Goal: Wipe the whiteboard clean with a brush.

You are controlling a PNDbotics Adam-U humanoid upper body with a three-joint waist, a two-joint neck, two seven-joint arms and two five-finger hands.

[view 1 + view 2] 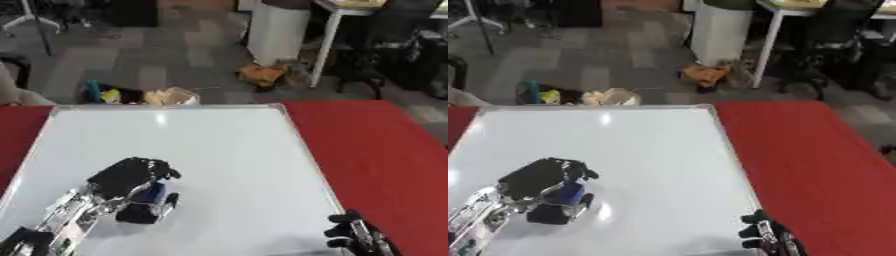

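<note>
A large whiteboard (219, 145) lies flat on the red table (385, 150), its surface looking white with no marks I can make out. My left hand (127, 176) is over the board's lower left, fingers open round a dark blue and black brush (150, 202) that rests on the board. My right hand (350, 234) shows at the board's lower right corner, by the frame edge, fingers open and holding nothing.
Red tablecloth stretches to the right of the board. Beyond the table's far edge are a grey floor, a white cabinet (278, 30), a white desk leg (325, 45), a brown object (262, 74) and a colourful heap (131, 95).
</note>
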